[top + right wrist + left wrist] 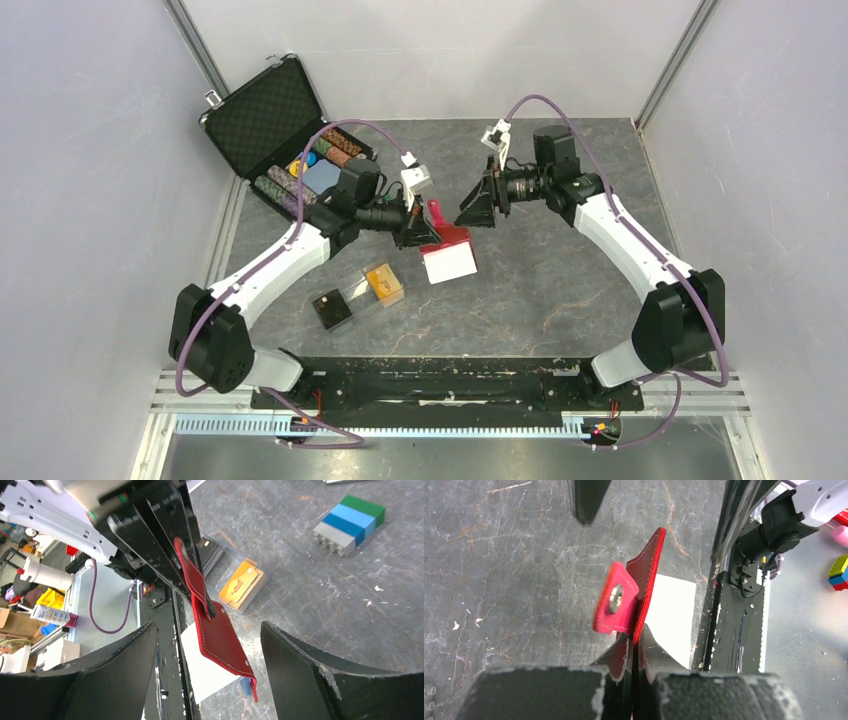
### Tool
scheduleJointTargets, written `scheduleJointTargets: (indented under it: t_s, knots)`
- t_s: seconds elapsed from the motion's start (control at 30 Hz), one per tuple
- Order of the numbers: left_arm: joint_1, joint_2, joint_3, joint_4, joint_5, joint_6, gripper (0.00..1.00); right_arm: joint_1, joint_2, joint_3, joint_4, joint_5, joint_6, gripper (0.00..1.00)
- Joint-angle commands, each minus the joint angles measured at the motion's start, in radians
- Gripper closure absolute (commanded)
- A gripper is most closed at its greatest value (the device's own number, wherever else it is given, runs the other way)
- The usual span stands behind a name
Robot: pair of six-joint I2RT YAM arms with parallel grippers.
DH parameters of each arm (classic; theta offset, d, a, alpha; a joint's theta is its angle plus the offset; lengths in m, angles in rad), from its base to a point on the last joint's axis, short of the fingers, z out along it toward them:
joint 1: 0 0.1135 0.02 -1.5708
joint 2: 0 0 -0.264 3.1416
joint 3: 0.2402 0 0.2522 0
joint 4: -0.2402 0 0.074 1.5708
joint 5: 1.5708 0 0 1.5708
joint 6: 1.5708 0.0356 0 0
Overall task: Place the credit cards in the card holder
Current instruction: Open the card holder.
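Observation:
My left gripper [418, 233] is shut on the red card holder [452, 235] and holds it on edge above the table. In the left wrist view the jaws [636, 636] pinch its edge [651, 565], and the snap flap [614, 600] hangs to the left. My right gripper [478, 208] is open, with a finger on each side of the holder [220, 640], not touching it. The orange credit cards [383, 281] lie stacked in a clear tray on the table, also in the right wrist view [242, 582]. A blue bit [245, 685] shows under the holder's low corner.
A white flat rectangle [449, 264] is held up in the air with the holder. A small black box [332, 308] sits left of the cards. The open black chip case [285, 140] stands at the back left. A green, blue and grey block [350, 522] lies beyond.

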Motion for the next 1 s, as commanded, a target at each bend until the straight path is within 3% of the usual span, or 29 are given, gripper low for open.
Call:
scheduleJointTargets:
  t_s: [0.0, 0.13, 0.23, 0.3, 0.37, 0.47, 0.63, 0.73, 0.87, 0.97]
  knots:
    - [0.006, -0.022, 0.068, -0.025, 0.079, -0.006, 0.98, 0.037, -0.003, -0.03, -0.013, -0.045, -0.059, 0.22]
    - [0.006, -0.031, 0.078, -0.018, 0.081, -0.022, 0.98, 0.072, 0.021, -0.037, -0.029, -0.017, -0.091, 0.29]
    - [0.008, -0.041, 0.075, -0.004, 0.069, -0.03, 0.98, 0.075, 0.034, -0.038, -0.03, 0.009, -0.094, 0.58]
    - [0.009, -0.048, 0.074, -0.004, 0.047, -0.031, 0.97, 0.075, 0.04, -0.027, -0.031, 0.031, -0.091, 0.83]
    - [0.011, -0.055, 0.071, -0.005, 0.001, -0.038, 0.85, 0.074, 0.04, -0.015, -0.029, 0.06, -0.087, 1.0]
    - [0.017, -0.079, 0.068, -0.003, -0.134, -0.057, 0.41, 0.07, 0.038, -0.005, -0.029, 0.141, -0.073, 1.0]
    - [0.027, -0.156, 0.022, 0.037, -0.44, -0.183, 0.02, 0.032, -0.001, -0.046, 0.087, 0.237, 0.065, 1.0]
    - [0.06, -0.166, 0.025, -0.001, -0.475, -0.285, 0.0, -0.006, -0.026, -0.091, 0.212, 0.245, 0.174, 1.0]
    - [0.139, -0.105, 0.036, -0.041, -0.281, -0.444, 0.0, -0.023, -0.014, -0.09, 0.294, 0.225, 0.259, 1.0]
    - [0.166, -0.049, 0.006, 0.031, -0.084, -0.568, 0.03, -0.025, -0.005, -0.085, 0.354, 0.202, 0.315, 1.0]
